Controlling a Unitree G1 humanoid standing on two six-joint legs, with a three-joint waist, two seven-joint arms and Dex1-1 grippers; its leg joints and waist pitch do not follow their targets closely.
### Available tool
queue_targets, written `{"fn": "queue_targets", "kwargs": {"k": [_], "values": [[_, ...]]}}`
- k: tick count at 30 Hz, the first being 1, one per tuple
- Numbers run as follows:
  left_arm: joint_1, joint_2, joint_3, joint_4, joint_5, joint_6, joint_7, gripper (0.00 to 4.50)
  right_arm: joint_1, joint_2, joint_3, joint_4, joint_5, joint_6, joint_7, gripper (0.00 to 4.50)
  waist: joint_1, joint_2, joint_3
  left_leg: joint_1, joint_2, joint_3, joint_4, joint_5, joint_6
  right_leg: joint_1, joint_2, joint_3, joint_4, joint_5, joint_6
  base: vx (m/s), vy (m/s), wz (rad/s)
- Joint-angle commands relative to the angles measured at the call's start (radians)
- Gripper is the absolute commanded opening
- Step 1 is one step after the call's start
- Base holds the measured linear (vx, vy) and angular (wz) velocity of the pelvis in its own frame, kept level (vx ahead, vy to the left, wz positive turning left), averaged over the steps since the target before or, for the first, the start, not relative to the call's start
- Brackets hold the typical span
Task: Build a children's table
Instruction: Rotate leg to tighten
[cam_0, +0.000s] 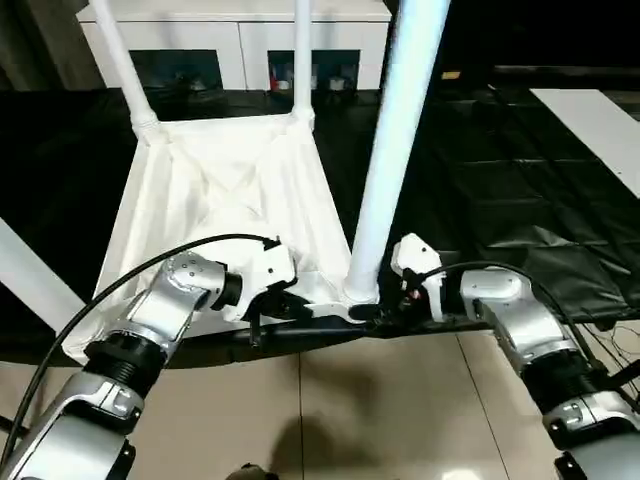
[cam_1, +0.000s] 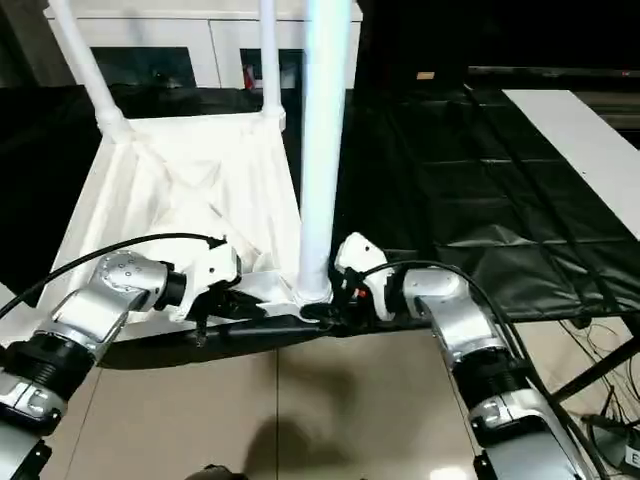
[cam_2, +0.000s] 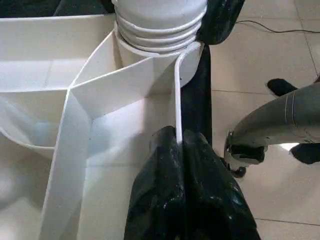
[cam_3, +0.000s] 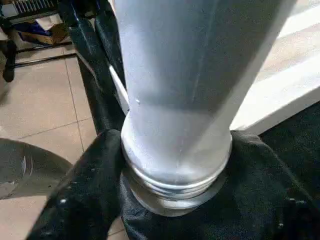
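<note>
Four legs stand up from the top (cam_0: 235, 185), which lies ribbed side up on the black-covered table (cam_0: 520, 190): two at its far corners (cam_0: 120, 60) (cam_0: 301, 55), one at its near left corner and a fourth, the near leg (cam_0: 395, 140), rising from the corner socket (cam_2: 160, 30) closest to us. We take this near leg to be the step in hand, since both our hands meet at that socket. Our left hand (cam_2: 182, 200) has its fingers pressed together on the thin rim (cam_2: 176, 95) of the top just beside the socket, pinching it, we judge, to keep the top from turning or sliding while the leg is seated. Our right hand (cam_3: 175, 200) sits at the foot of the near leg, its dark fingers (cam_3: 85, 195) wrapped on either side of the ringed collar and pinching it where it enters the socket; a grip this low would let us twist or press the leg home without levering it sideways. The rings on the collar look like threads, and a few show above the socket, so we judge the leg is not fully in. The socket hangs at the table's near edge, over the tiled floor (cam_0: 380, 410), which gives both hands room. A white cabinet (cam_0: 240, 40) stands beyond the top.
</note>
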Motion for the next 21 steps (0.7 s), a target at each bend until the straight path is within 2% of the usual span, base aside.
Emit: {"fn": "queue_targets", "kwargs": {"k": [1,8,10,15,16,19,21], "values": [[-0.019,0.015,-0.004,0.000,0.017,0.007,-0.005,0.00,-0.022,0.007,-0.005,0.013,0.001,0.001,0.001,2.78,-0.004,-0.006,-0.075,0.032,0.070,-0.036,-0.082,-0.194,0.024,0.036,-0.079,0.046,-0.070,-0.159,-0.259,0.000,0.000,0.00],[-0.021,0.014,-0.004,0.001,0.015,0.016,-0.005,0.00,-0.018,0.018,-0.012,0.009,0.010,0.009,-0.004,2.65,-0.004,-0.005,-0.075,0.031,0.070,-0.037,-0.082,-0.194,0.023,0.037,-0.078,0.046,-0.070,-0.162,-0.260,0.000,0.000,0.00],[-0.029,-0.005,0.010,0.016,0.012,0.031,0.032,0.00,-0.027,0.045,-0.036,0.031,0.006,0.025,-0.086,2.65,-0.006,-0.006,-0.074,0.031,0.069,-0.036,-0.082,-0.193,0.023,0.036,-0.078,0.046,-0.070,-0.163,-0.260,0.000,0.000,0.00],[-0.057,-0.048,0.029,0.057,0.022,0.052,0.122,0.00,-0.036,0.094,-0.067,0.052,-0.004,0.047,-0.217,2.64,-0.019,-0.009,-0.071,0.033,0.067,-0.040,-0.087,-0.233,-0.004,0.034,-0.080,0.047,-0.079,-0.244,-0.241,0.000,0.000,0.00],[-0.083,-0.093,0.044,0.089,0.031,0.070,0.209,0.00,-0.042,0.141,-0.096,0.058,-0.002,0.082,-0.326,2.64,-0.024,-0.009,-0.071,0.033,0.066,-0.040,-0.087,-0.234,-0.007,0.033,-0.079,0.048,-0.080,-0.242,-0.241,0.000,0.000,0.00],[-0.135,-0.165,0.074,0.173,0.043,0.100,0.368,0.00,-0.068,0.216,-0.148,0.098,-0.008,0.114,-0.532,2.64,-0.032,-0.010,-0.074,0.030,0.064,-0.043,-0.087,-0.210,-0.017,0.037,-0.080,0.047,-0.078,-0.221,-0.238,0.000,0.000,0.00],[-0.169,-0.205,0.094,0.232,0.047,0.111,0.461,0.00,-0.095,0.254,-0.180,0.147,-0.020,0.133,-0.668,2.64,-0.037,-0.010,-0.078,0.030,0.059,-0.039,-0.082,-0.176,-0.008,0.036,-0.077,0.047,-0.076,-0.168,-0.247,0.000,0.000,0.00]]}}
